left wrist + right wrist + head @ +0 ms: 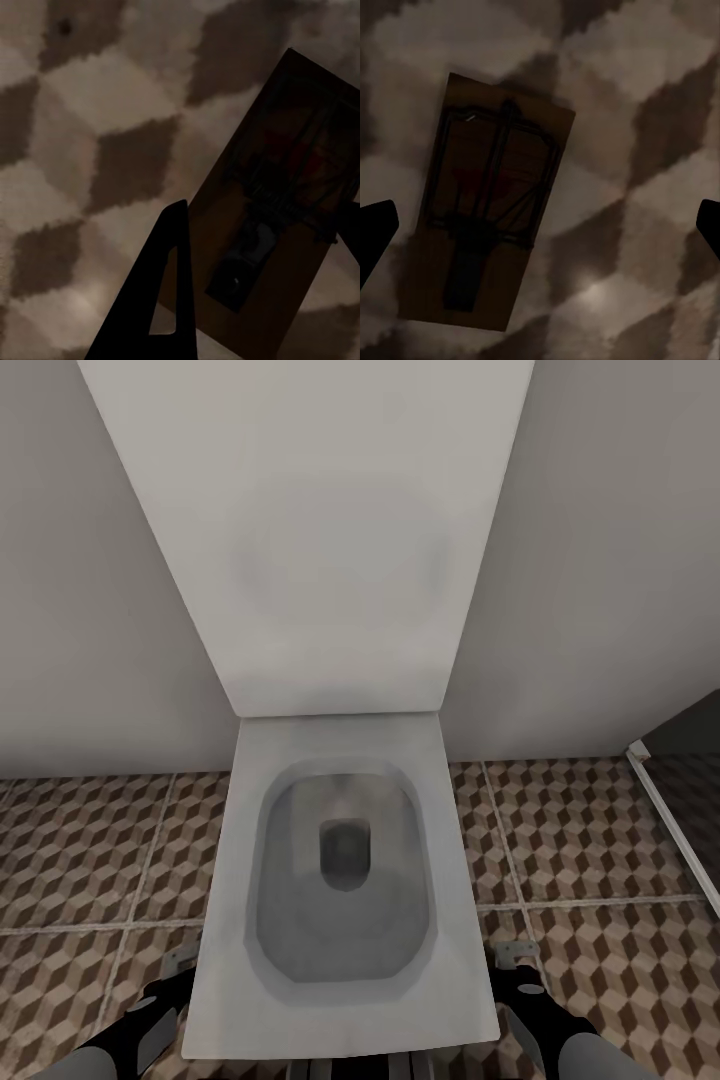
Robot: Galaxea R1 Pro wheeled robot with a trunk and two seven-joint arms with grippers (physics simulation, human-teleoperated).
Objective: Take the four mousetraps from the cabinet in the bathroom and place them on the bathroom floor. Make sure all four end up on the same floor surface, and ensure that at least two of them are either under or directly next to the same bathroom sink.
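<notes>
- Left hand spread, low over the bathroom floor, left of a white toilet; one mousetrap flat on the tiles between its fingers.
- Right hand spread wide, right of the toilet; second mousetrap flat on tiles beneath it, untouched.

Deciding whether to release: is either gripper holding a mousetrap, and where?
Neither: both grippers are open, each above a mousetrap lying on the tiled floor.
</notes>
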